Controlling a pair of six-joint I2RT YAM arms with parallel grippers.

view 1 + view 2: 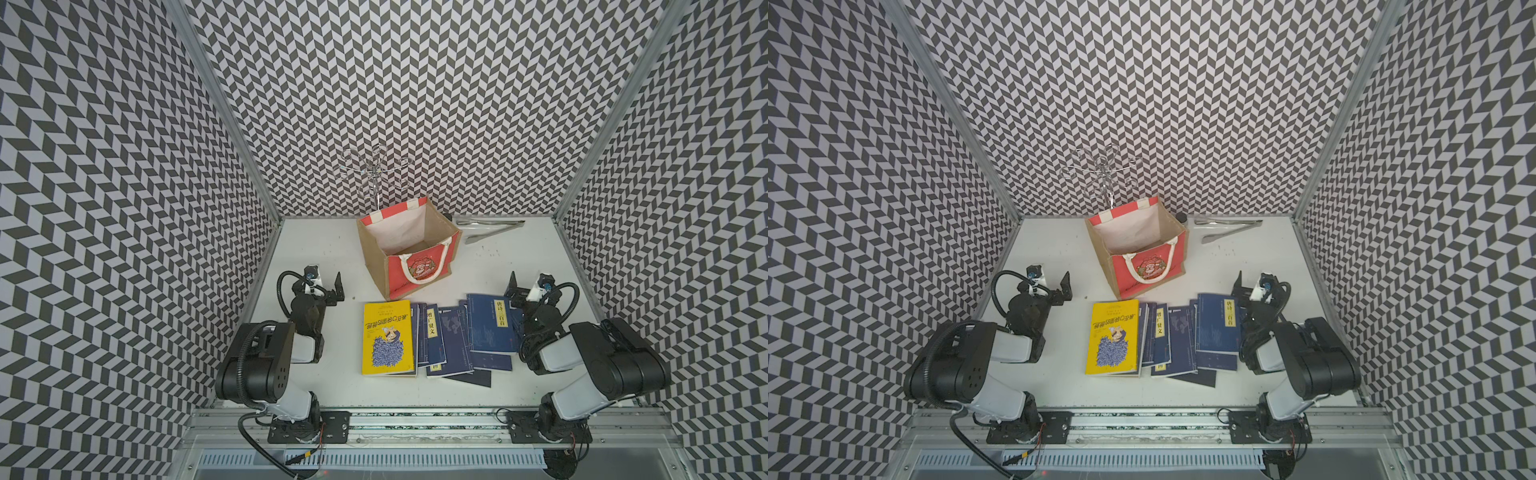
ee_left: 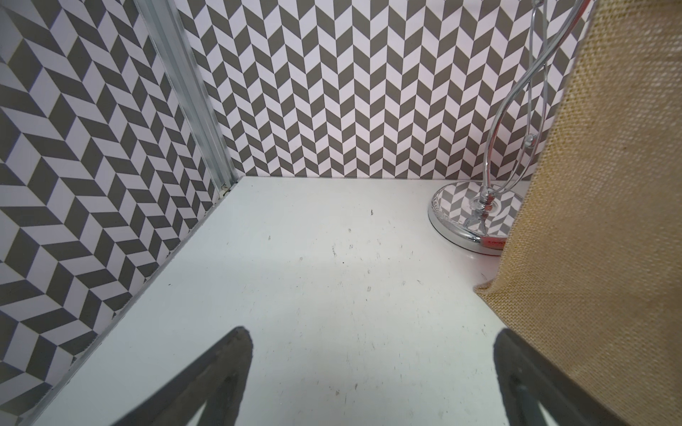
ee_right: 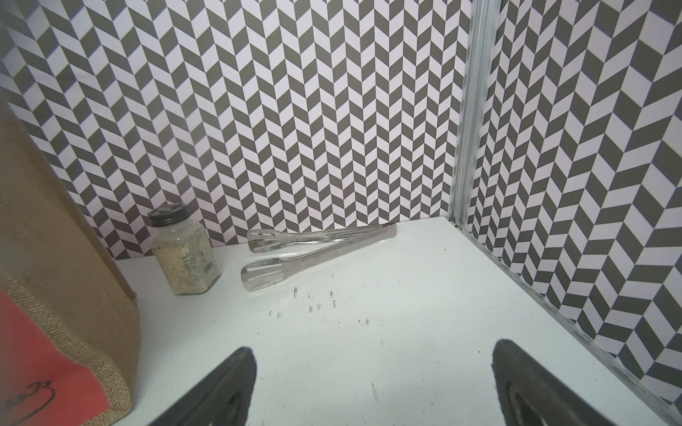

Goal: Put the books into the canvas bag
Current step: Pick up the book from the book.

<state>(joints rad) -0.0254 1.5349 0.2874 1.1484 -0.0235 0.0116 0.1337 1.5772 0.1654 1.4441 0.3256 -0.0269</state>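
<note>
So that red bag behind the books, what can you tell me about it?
The canvas bag is a boxy tote: red front and back panels, tan jute sides, white lining, a white rope handle drooping over a cartoon print. It stands upright on the white table, mouth open, nothing showing inside, just behind the yellow book.

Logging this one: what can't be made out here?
Number of navy books: they overlap in both top views, covering lower ones.
Bottom of the canvas bag: hidden by its near panel, both top views.
Label on the spice jar: too small, right wrist view.
Top of the metal stand: cut off, left wrist view.
</note>
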